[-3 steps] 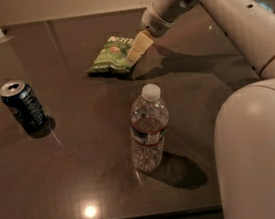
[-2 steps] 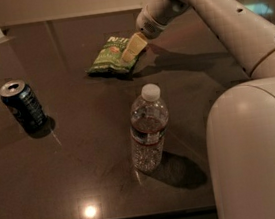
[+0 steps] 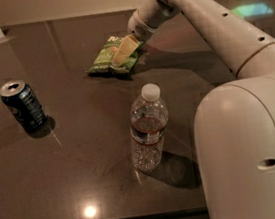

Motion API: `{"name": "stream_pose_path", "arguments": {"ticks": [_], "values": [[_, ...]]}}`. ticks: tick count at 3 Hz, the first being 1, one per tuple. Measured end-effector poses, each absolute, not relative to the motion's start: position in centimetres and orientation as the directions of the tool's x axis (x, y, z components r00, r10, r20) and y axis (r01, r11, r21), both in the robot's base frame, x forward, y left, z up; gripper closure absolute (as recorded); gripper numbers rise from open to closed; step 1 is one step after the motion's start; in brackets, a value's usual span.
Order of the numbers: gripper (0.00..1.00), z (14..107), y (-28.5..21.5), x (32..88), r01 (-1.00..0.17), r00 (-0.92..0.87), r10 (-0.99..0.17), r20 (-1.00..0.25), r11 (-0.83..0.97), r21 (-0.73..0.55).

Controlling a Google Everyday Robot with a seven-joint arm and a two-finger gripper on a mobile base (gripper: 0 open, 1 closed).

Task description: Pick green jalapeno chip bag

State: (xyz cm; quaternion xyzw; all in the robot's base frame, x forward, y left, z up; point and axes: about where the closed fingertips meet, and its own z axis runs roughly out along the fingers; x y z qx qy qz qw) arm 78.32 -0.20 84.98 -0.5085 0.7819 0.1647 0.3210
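Our gripper (image 3: pixel 121 54) is down over the green jalapeno chip bag (image 3: pixel 104 61) on the surface (image 3: pixel 86 179), and we can't tell if it's gripping. The capped water bottle (image 3: pixel 149 130) and the dark can (image 3: pixel 23 104) stand upright.

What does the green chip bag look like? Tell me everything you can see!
The chip bag is small, light green and crinkly, like shiny foil, with pale lettering on top. It lies flat on the dark table, towards the far side, beyond the water bottle. The robot's gripper is down over the bag's right part; whether it presses the bag I cannot tell. Nothing else touches it.
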Motion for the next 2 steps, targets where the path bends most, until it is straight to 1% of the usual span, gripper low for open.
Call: {"name": "stream_pose_path", "arguments": {"ticks": [1,2], "values": [[0.18,84.26,0.11,78.03,-0.909,-0.284,-0.706,-0.649,0.414,-0.052],[0.41,84.21,-0.31,77.48,-0.913,-0.289,-0.716,-0.635,0.405,-0.041]]}}
